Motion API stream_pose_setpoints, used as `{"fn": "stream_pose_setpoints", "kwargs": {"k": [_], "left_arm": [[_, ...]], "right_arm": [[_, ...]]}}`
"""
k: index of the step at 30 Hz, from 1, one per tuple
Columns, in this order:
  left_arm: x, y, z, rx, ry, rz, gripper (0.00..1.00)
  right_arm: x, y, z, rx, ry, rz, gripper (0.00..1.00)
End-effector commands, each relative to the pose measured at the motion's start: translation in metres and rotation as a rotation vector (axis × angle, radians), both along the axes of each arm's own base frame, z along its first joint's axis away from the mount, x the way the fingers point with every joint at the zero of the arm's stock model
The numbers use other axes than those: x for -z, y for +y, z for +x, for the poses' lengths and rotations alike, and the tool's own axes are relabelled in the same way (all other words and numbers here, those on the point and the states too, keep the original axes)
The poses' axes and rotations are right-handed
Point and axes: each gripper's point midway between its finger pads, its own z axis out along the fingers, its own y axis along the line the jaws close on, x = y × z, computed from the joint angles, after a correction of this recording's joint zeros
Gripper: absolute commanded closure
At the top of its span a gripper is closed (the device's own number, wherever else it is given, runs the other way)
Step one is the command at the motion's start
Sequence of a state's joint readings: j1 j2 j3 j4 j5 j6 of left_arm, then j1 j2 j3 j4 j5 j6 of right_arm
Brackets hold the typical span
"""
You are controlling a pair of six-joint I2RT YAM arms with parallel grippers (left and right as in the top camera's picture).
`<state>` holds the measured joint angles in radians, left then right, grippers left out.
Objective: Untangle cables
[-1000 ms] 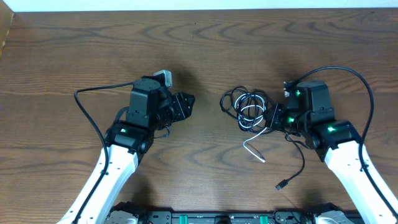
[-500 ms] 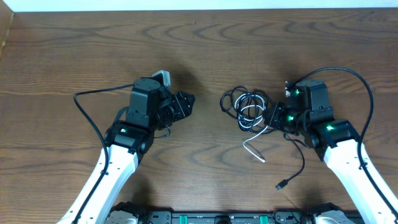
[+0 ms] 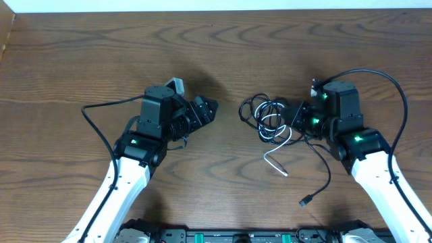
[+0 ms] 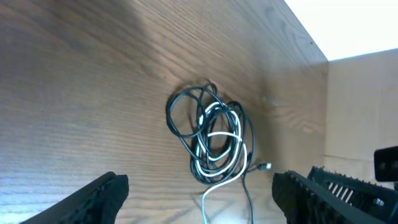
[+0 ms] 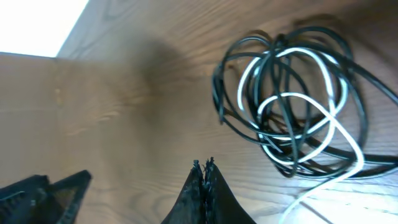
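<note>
Overhead, the tangled cables (image 3: 270, 120) lie between both grippers — left gripper (image 3: 208, 109) spread and empty, right gripper (image 3: 286, 115) pressed together just beside them.

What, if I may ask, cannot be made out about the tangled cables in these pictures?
- Overhead: the right end effector covers the right side of the cable bundle; crossings too fine.
- Left wrist: bottom edge cuts off the white cable.
- Right wrist: plug ends out of frame; strands blurred.

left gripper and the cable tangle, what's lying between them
Nothing: only bare table lies between the left gripper and the cables, shown in the overhead view.
</note>
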<state>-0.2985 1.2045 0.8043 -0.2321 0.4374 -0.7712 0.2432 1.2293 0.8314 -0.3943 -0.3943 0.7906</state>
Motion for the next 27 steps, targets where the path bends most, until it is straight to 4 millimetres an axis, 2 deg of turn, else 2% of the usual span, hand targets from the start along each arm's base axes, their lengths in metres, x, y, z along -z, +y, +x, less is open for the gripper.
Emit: {"fn": "stream_pose_setpoints", "kwargs": {"k": [1, 7, 9, 11, 14, 17, 20, 22, 23, 27], "left_arm": [[-0.001, -0.004, -0.002, 0.016, 0.012, -0.021, 0.16], [-0.001, -0.004, -0.002, 0.014, 0.011, -0.019, 0.14], [-0.001, -0.004, -0.002, 0.014, 0.011, -0.019, 0.14], [-0.001, -0.004, -0.002, 0.014, 0.011, -0.019, 0.14], [-0.001, -0.004, -0.002, 0.014, 0.011, -0.019, 0.14], [-0.001, -0.004, -0.002, 0.014, 0.012, -0.019, 0.14], [0.0, -0.004, -0.004, 0.016, 0.022, -0.019, 0.14], [0.004, -0.003, -0.007, 0.016, 0.042, -0.013, 0.14], [0.006, -0.003, -0.008, 0.016, 0.051, -0.01, 0.14], [0.007, -0.005, -0.013, 0.035, 0.07, -0.021, 0.14]], "right_arm": [[-0.009, 0.006, 0.001, 0.005, 0.014, 0.066, 0.99], [-0.024, 0.034, -0.019, -0.115, 0.084, 0.241, 0.99], [-0.028, 0.037, -0.02, -0.137, 0.079, 0.262, 0.99], [-0.031, 0.035, -0.015, -0.125, 0.056, 0.258, 0.99], [-0.029, 0.015, 0.005, 0.013, 0.04, 0.233, 0.99], [-0.038, 0.01, 0.011, 0.108, 0.107, 0.355, 0.99], [-0.062, 0.029, 0.006, -0.015, 0.075, 0.456, 0.99], [-0.073, 0.036, 0.006, -0.121, -0.047, 0.422, 0.99], [-0.074, 0.036, 0.007, -0.15, -0.094, 0.39, 0.99], [-0.071, 0.032, 0.01, -0.138, -0.104, 0.369, 0.99]]}}
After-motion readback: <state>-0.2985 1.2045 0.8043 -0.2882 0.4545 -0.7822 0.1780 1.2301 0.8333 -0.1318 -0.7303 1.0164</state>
